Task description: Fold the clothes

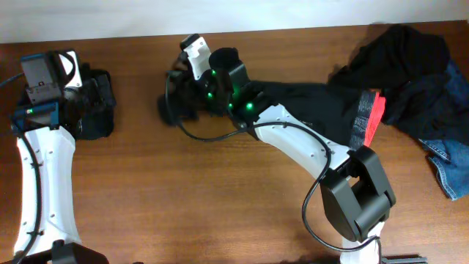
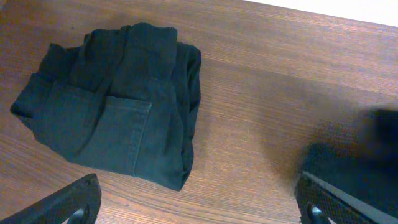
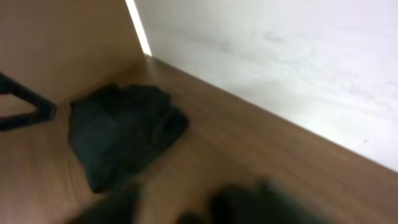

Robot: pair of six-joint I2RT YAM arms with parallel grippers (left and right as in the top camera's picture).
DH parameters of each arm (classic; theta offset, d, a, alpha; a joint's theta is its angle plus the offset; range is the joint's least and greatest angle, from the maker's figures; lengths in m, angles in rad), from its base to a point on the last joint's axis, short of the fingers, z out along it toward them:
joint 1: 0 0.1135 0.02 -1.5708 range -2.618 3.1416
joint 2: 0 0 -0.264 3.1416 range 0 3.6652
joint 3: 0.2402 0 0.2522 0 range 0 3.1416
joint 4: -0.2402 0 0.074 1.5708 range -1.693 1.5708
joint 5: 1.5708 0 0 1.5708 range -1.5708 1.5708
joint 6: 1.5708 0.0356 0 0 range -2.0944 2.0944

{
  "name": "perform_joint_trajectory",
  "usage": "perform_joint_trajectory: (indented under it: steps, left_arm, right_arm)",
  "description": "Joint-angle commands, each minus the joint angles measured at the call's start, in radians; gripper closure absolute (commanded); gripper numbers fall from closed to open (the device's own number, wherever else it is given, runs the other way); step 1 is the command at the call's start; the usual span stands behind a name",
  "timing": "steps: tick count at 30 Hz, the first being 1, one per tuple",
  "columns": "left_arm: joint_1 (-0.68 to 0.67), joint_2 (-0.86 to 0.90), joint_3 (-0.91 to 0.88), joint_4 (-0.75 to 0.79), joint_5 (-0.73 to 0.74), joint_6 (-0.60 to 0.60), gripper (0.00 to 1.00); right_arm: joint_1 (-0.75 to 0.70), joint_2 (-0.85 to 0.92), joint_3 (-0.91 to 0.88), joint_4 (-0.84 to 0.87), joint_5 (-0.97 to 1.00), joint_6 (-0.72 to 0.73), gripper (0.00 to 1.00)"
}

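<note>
Right gripper (image 1: 182, 103) hangs at the trousers' (image 1: 311, 104) stretched end, we judge for a fold. We cannot tell its jaws' spread.

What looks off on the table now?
The long black trousers lie stretched out unfolded, their bright red-orange lining turned outward. Right of them, a crumpled heap of dark clothes sprawls, blue denim trailing out.
</note>
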Motion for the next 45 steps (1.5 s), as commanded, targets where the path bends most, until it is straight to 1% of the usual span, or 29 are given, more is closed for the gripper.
perform_joint_trajectory:
  steps: [1,4,5,7,8,13,16,21,22,25,27,31,32,33,37,39,45]
  left_arm:
    - [0.005,-0.025,0.023,0.0,-0.007,-0.01,0.01]
    - [0.005,-0.024,0.023,0.0,0.042,-0.01,0.01]
    - [0.004,-0.024,0.023,0.001,0.093,-0.01,0.01]
    - [-0.003,-0.024,0.021,0.005,0.17,-0.01,0.01]
    - [-0.017,-0.023,0.019,0.006,0.196,-0.01,0.01]
    - [-0.116,0.006,0.018,0.003,0.196,-0.002,0.01]
    - [-0.181,0.053,0.018,0.003,0.196,-0.002,0.01]
    - [-0.243,0.131,0.018,0.004,0.195,-0.002,0.01]
    - [-0.258,0.154,0.018,0.004,0.195,-0.002,0.01]
    - [-0.291,0.235,0.018,0.004,0.177,-0.001,0.01]
    - [-0.299,0.261,0.018,0.006,0.156,-0.002,0.01]
    - [-0.303,0.3,0.018,0.006,0.143,-0.002,0.01]
    - [-0.303,0.304,0.018,0.006,0.143,-0.002,0.01]
    - [-0.303,0.305,0.018,0.008,0.142,0.001,0.01]
    - [-0.303,0.305,0.018,0.011,0.105,0.002,0.01]
    - [-0.303,0.305,0.018,0.011,0.088,0.002,0.01]
    - [-0.303,0.306,0.018,0.011,0.07,0.002,0.01]
  right_arm:
    - [-0.058,-0.05,0.067,-0.068,0.057,0.039,0.01]
    - [-0.145,-0.081,0.121,-0.239,0.076,0.038,0.01]
    - [-0.208,-0.089,0.157,-0.364,0.087,0.038,0.01]
    - [-0.275,-0.092,0.19,-0.496,0.1,0.038,0.01]
    - [-0.338,-0.092,0.21,-0.604,0.103,0.038,0.01]
    - [-0.564,-0.092,0.224,-0.918,0.103,0.056,0.01]
    - [-0.703,-0.091,0.223,-1.07,0.098,0.057,0.01]
    - [-0.819,-0.091,0.221,-1.163,0.098,0.056,0.0]
    - [-0.843,-0.091,0.219,-1.187,0.098,0.056,0.02]
    - [-0.908,-0.089,0.169,-1.2,0.102,0.057,0.09]
    - [-0.923,-0.089,0.147,-1.193,0.102,0.056,0.12]
    - [-0.937,-0.087,0.087,-1.151,0.108,0.032,0.24]
    - [-0.937,-0.086,0.069,-1.135,0.117,0.03,0.27]
    - [-0.937,-0.086,0.028,-1.086,0.125,0.03,0.27]
    - [-0.937,-0.086,-0.045,-0.983,0.124,0.027,0.32]
    - [-0.937,-0.086,-0.098,-0.913,0.121,0.022,0.4]
    - [-0.937,-0.084,-0.179,-0.825,0.121,0.022,0.5]
